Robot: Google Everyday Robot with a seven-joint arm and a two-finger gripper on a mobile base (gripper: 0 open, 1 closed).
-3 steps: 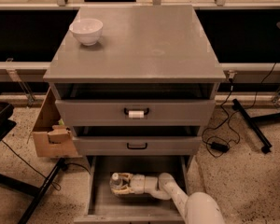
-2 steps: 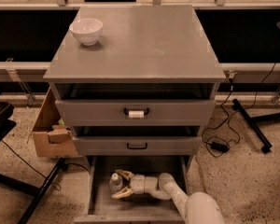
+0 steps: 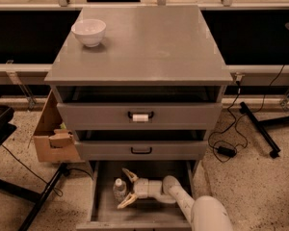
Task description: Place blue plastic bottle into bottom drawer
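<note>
The blue plastic bottle, clear with a white cap, stands upright on the floor of the open bottom drawer, near its left side. My gripper reaches into the drawer from the right at the end of the white arm. Its fingers are spread wide open, one behind the bottle and one in front of it. The bottle sits between the fingertips, and they do not seem to touch it.
A white bowl sits on the cabinet top at the back left. The two upper drawers are shut. A cardboard box stands left of the cabinet. Cables and a black stand leg lie on the floor to the right.
The gripper's fingers have spread apart and let go of the bottle. The bottle now stands upright on the drawer floor.
</note>
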